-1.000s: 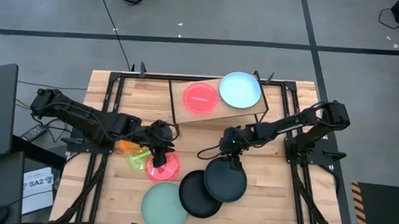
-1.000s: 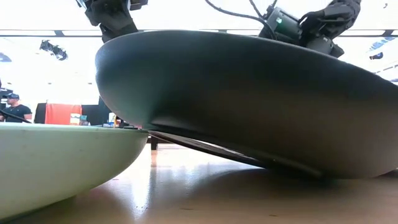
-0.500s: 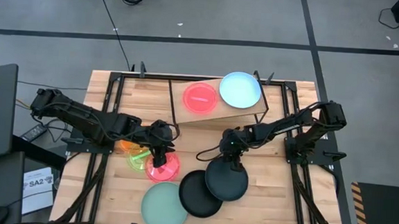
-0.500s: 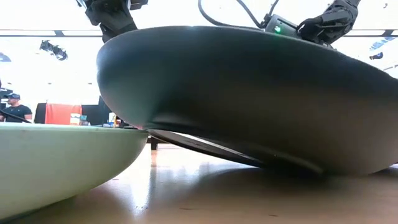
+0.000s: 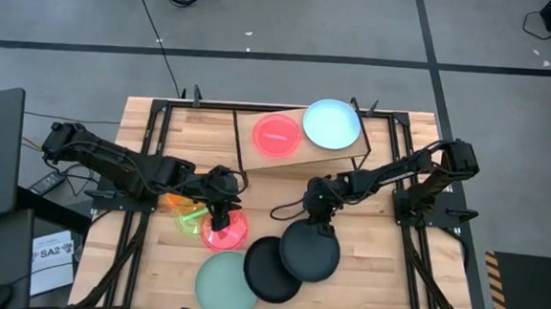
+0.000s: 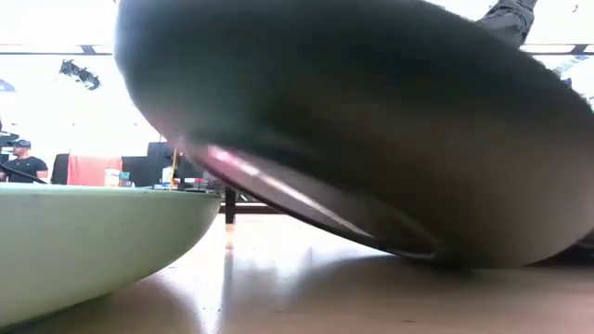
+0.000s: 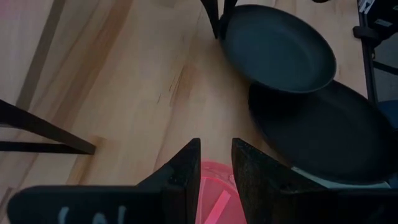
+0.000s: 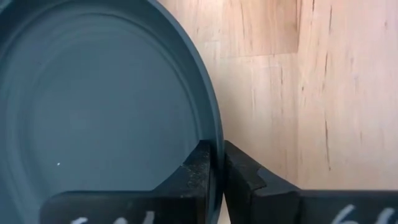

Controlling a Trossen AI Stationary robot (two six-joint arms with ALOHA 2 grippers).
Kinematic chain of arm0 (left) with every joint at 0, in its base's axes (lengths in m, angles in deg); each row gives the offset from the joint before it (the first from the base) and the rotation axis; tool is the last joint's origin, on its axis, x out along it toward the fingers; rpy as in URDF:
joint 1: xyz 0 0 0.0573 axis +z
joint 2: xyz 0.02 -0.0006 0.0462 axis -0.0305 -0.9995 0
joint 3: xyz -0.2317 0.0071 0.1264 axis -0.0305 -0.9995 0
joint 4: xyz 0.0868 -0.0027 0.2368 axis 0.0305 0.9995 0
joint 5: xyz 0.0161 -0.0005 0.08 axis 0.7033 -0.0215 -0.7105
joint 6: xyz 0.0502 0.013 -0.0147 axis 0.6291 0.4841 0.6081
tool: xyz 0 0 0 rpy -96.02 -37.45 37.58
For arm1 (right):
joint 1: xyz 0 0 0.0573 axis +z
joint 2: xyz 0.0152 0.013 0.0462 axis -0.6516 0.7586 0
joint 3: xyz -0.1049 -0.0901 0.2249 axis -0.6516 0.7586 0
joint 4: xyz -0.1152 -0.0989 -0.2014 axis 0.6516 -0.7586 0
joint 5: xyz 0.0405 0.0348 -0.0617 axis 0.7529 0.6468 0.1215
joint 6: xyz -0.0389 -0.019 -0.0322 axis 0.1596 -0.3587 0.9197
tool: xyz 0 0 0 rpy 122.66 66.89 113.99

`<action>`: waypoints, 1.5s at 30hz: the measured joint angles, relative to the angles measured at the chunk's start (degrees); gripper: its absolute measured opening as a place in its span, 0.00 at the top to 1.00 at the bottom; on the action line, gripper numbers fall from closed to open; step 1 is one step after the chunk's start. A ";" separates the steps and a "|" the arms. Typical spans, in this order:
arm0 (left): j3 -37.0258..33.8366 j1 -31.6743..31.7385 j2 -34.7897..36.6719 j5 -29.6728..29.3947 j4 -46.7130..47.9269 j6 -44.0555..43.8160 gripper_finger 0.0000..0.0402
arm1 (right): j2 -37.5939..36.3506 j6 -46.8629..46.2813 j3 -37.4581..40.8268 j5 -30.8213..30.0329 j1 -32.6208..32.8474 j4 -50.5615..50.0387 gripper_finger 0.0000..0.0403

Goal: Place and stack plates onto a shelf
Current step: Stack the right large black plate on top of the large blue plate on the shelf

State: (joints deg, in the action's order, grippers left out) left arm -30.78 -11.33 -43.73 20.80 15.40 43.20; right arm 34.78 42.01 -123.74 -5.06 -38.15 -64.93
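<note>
So the right gripper (image 8: pixel 217 163) has pinched down on the rim of the upper black plate (image 5: pixel 309 251), at that plate's 12 o'clock edge. The plate has tipped up since a second ago: in the low view its near edge (image 6: pixel 371 121) now rises off the second black plate (image 5: pixel 270 268).

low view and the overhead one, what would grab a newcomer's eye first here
A black plate fills nearly the whole low view, tilted up off the tabletop, because the right pincer has clamped its rim near the table's middle. Beside it lie a second black plate and a mint-green plate at the front edge. On the slanted shelf at the back sit a red plate and a light-blue plate.
</note>
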 joint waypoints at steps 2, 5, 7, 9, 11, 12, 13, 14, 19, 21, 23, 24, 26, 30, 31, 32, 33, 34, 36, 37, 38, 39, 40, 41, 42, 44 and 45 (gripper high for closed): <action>0.00 0.00 0.00 0.00 0.00 0.00 0.76 | -0.02 -0.43 0.01 0.70 -0.09 -0.13 0.92; 0.00 0.00 0.00 0.00 0.00 0.00 0.76 | -0.52 -0.41 0.02 0.73 -0.07 -0.25 0.92; 0.00 -0.01 0.00 0.00 0.00 0.00 0.76 | -1.24 -0.39 0.04 0.73 -0.07 -0.35 0.93; 0.00 0.00 0.00 0.00 0.00 0.00 0.76 | -2.38 -0.37 0.08 0.68 -0.07 -0.44 0.93; 0.00 0.00 0.00 0.00 0.00 0.00 0.76 | -3.83 -0.33 0.09 0.40 -0.07 -0.56 0.94; 0.00 0.00 0.00 0.00 0.00 0.00 0.76 | -4.61 -0.29 0.09 0.05 -0.07 -0.85 0.94; 0.00 -0.02 0.00 0.00 0.02 0.00 0.76 | -5.39 -0.29 0.09 -0.62 -0.07 -1.45 0.94; 0.00 0.00 0.00 0.00 0.00 0.00 0.76 | -6.21 -0.27 0.11 -1.32 -0.08 -2.22 0.94; 0.00 0.00 0.00 0.00 0.00 0.00 0.76 | -11.11 -0.89 0.15 -3.05 -0.71 -6.74 0.94; 0.01 -0.01 0.00 0.00 0.00 0.00 0.76 | -13.33 -1.89 0.15 -2.97 -1.12 -7.31 0.94; 0.02 -0.02 0.00 0.00 0.00 0.00 0.76 | -15.64 -2.10 0.15 -2.94 -1.44 -7.44 0.94; 0.02 -0.01 0.00 0.00 0.00 0.00 0.76 | -16.82 -2.13 0.15 -2.96 -1.62 -7.44 0.94; 0.02 -0.02 0.00 0.00 0.01 0.02 0.76 | -19.20 -3.29 0.15 -3.24 -2.03 -7.43 0.94; 0.02 -0.02 0.00 0.00 0.02 0.02 0.76 | -23.77 -6.91 0.15 -4.38 -3.16 -7.67 0.94; 0.02 -0.02 0.00 0.00 0.00 0.02 0.76 | -24.93 -7.61 0.15 -4.55 -3.49 -7.88 0.94; 0.02 -0.02 0.00 0.00 0.00 0.02 0.76 | -26.00 -8.16 0.15 -4.60 -3.83 -7.91 0.94; 0.02 -0.02 -0.01 0.00 0.02 0.02 0.76 | -27.05 -8.80 0.15 -4.65 -4.19 -7.94 0.94; 0.02 -0.02 -0.01 0.00 0.01 0.02 0.76 | -28.14 -9.54 0.15 -4.71 -4.60 -8.05 0.94; 0.02 0.00 -0.01 0.00 0.00 0.02 0.76 | -30.29 -11.00 0.15 -5.46 -5.42 -8.07 0.94; 0.02 -0.01 -0.02 0.00 0.00 0.02 0.76 | -31.25 -11.41 0.15 -5.62 -5.93 -8.05 0.94; 0.02 0.00 -0.02 0.00 0.00 0.02 0.76 | -32.33 -12.06 0.15 -6.06 -6.55 -8.11 0.94; 0.02 -0.02 -0.02 0.00 0.00 0.02 0.76 | -33.31 -12.59 0.15 -7.03 -7.12 -8.12 0.94; 0.02 0.00 -0.02 0.00 0.00 0.02 0.76 | -34.13 -13.33 -0.03 -7.92 -7.78 -8.39 0.94; 0.02 0.00 -0.02 0.00 0.00 0.02 0.76 | -34.85 -14.02 -0.78 -9.10 -8.52 -9.67 0.94; 0.02 -0.01 -0.02 0.00 0.00 0.02 0.76 | -35.31 -14.52 -1.87 -10.60 -9.22 -11.34 0.94; 0.02 -0.02 -0.02 0.00 0.00 0.02 0.76 | -35.65 -14.64 -5.21 -13.35 -10.70 -15.69 0.94; 0.02 -0.01 -0.02 0.00 0.00 0.02 0.76 | -35.59 -13.98 -7.24 -14.73 -11.43 -18.34 0.94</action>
State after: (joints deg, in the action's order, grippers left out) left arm -30.76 -11.35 -43.75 20.80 15.40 43.23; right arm -0.81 28.03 -130.98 -19.79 -49.59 -83.28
